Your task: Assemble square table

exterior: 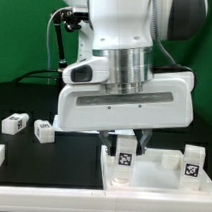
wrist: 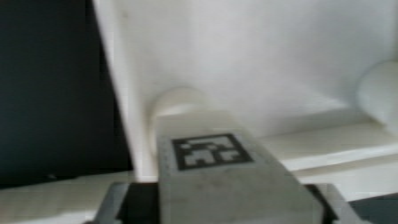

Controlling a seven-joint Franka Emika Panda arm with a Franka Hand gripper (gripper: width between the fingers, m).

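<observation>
- The slab (exterior: 150, 191) lies flat on the black bench (exterior: 32, 156), at the front of the exterior view. Its raised rim shows along the far edge.
- The leg between the fingers stands upright over the slab's near corner on the exterior view's left, tag (exterior: 123, 152) facing the camera. Its lower end is at the slab's surface. Whether it is seated there cannot be told.
- In the wrist view that leg (wrist: 210, 140) runs away from the camera toward the slab (wrist: 267, 60), with the bench (wrist: 45, 90) dark beside it.
- The hand (exterior: 126, 145) is closing on that leg, one finger on each side. The wrist view shows the fingers at both flanks of the leg.
- A second leg (exterior: 194, 163) stands upright on the slab toward the exterior view's right, well apart from the hand.
- The nearer loose leg (exterior: 43, 132) lies on the bench beyond the slab's left edge in the exterior view.
- The farther loose leg (exterior: 15, 121) lies just past it.
</observation>
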